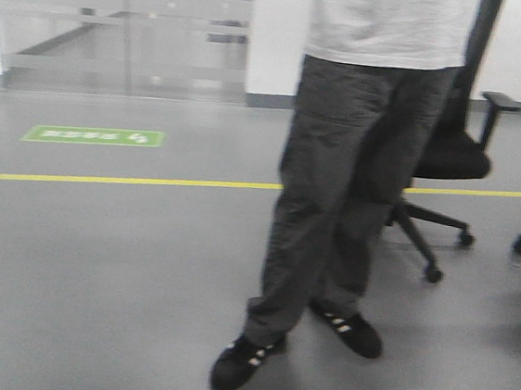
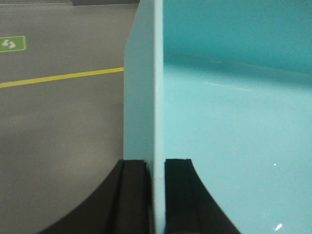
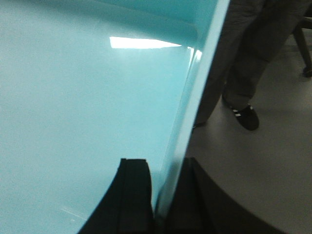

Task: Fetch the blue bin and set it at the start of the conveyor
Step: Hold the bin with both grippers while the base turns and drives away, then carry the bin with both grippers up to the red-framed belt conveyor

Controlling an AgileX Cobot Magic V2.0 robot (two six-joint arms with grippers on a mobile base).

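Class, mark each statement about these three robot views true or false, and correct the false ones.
1. The left gripper clamps a wall of the blue bin, one finger on each side. True.
2. The right gripper hangs open, clear of the bin. False: it is shut on a bin wall too.
3. A person in dark trousers stands ahead of the robot. True.
4. The floor line is red. False: it is yellow.
5. The bin already rests on a conveyor belt. False: only grey floor shows beside it.
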